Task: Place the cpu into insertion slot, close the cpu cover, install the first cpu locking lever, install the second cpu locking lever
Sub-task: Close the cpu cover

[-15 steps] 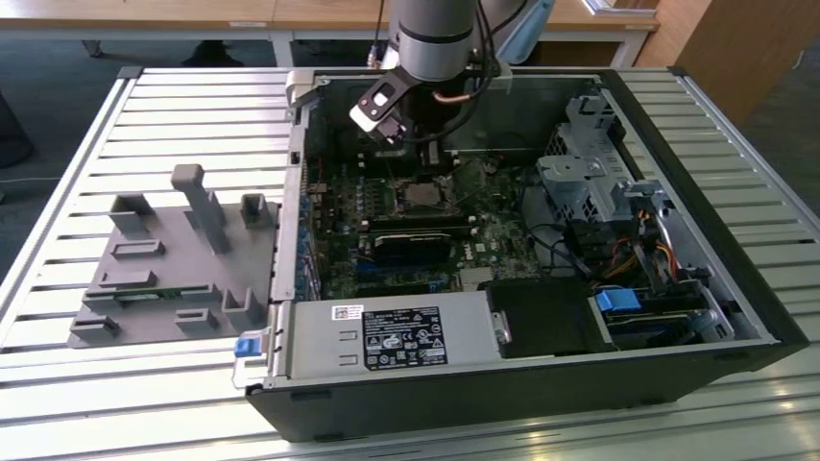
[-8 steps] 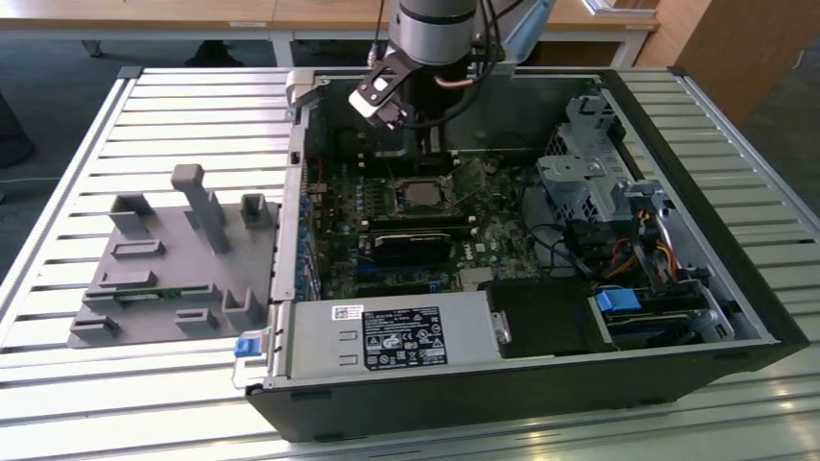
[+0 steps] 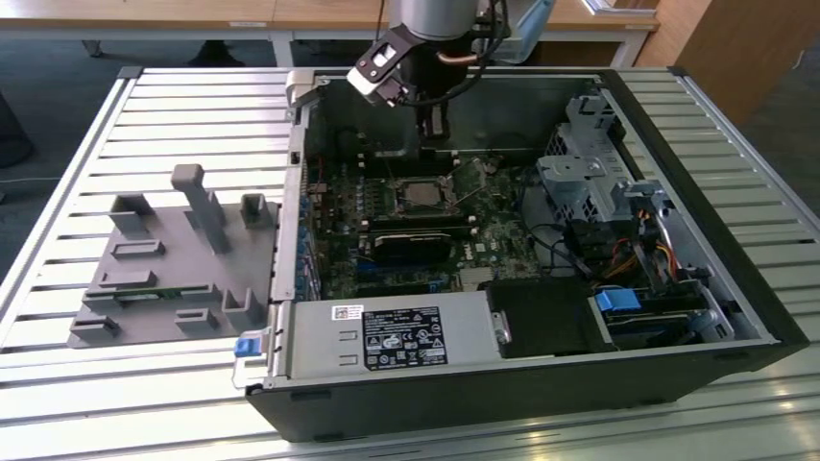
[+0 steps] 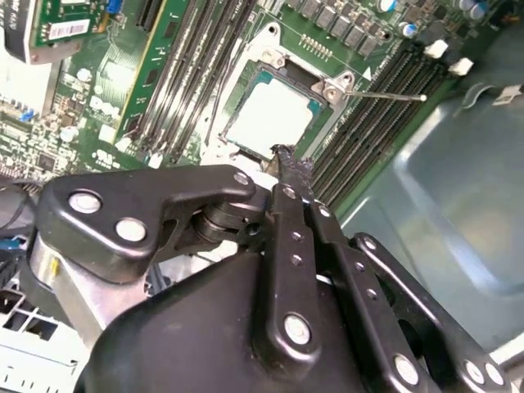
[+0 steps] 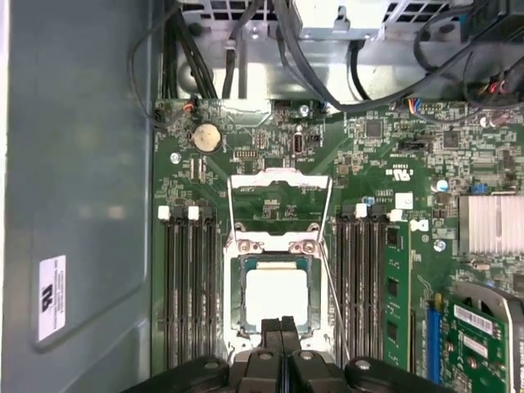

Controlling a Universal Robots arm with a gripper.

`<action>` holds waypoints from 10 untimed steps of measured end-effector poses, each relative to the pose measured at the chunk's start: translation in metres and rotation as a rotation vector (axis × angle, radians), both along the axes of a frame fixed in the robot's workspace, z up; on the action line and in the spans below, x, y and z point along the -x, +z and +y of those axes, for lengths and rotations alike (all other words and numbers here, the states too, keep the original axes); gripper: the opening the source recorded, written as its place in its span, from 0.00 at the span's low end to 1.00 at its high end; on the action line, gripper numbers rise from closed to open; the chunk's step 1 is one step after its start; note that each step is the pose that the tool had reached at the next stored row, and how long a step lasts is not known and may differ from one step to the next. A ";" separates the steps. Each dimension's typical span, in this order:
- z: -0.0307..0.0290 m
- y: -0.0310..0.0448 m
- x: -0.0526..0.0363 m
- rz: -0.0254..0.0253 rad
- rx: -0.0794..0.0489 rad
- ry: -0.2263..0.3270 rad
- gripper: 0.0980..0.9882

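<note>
Black claw [image 5: 281,324] clenched, 2 fingers pressed together, tips at edge of square matte chip [image 5: 277,295]; thin silvery cover [image 5: 274,241] frames it.

One table [image 3: 77,144] bears one open computer case [image 3: 513,408] and one grey tray [image 3: 167,279]. There is one arm [image 3: 436,19] with one claw [image 5: 281,323], and the claw has two fingers [image 5: 272,336]. The case holds one motherboard [image 5: 385,155], one power supply [image 3: 384,336] and two blue tabs [image 3: 253,348]. On the board I count:

- one cpu [image 5: 277,296]
- one cover [image 5: 270,241]
- two thin wire levers [image 4: 385,96]
- two banks of memory slots [image 5: 190,286]; I cannot count the slots in each bank for certain
- one coin cell [image 5: 205,137]
- one finned heatsink [image 5: 491,223]
- one green card [image 5: 483,344]

The case wall carries one white label [image 5: 51,296].
</note>
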State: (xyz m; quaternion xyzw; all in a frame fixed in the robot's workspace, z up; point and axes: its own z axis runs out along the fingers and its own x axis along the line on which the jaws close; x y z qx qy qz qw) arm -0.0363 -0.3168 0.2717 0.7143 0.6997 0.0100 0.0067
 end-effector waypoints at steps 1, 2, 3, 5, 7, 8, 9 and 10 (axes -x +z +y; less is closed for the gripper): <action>-0.0011 -0.0001 0.0000 0.0001 0.000 0.000 0.01; -0.0026 0.0000 0.0000 0.0003 0.000 0.000 0.01; -0.0041 0.0000 0.0000 0.0003 0.000 0.000 0.01; -0.0071 0.0000 0.0000 0.0004 0.000 0.000 0.01; -0.0103 -0.0001 0.0000 0.0004 0.000 0.000 0.01; -0.0115 -0.0002 -0.0004 0.0007 0.000 0.000 0.01; -0.0118 -0.0004 -0.0018 0.0012 0.000 0.000 0.01; -0.0118 -0.0006 -0.0042 0.0016 0.000 0.000 0.01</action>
